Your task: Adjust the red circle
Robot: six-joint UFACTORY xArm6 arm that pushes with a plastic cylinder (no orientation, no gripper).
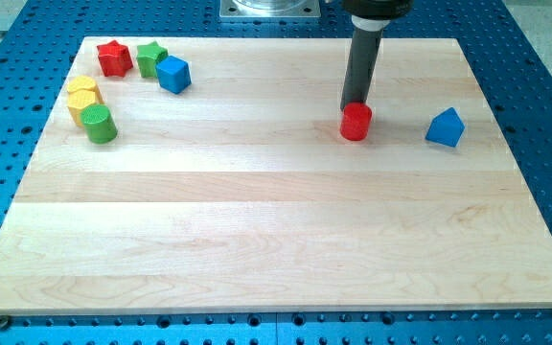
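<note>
The red circle [356, 123] is a short red cylinder on the wooden board [276, 230], right of centre in the view's upper half. My dark rod comes down from the view's top and my tip [352, 106] stands right behind the red circle, at its top edge in the view, touching or nearly touching it. No gripper is present.
A blue triangular block [445, 127] lies to the right of the red circle. At the view's upper left are a red star [113, 57], a green star [150, 58], a blue cube [173, 74], two yellow blocks [83, 97] and a green cylinder [98, 124].
</note>
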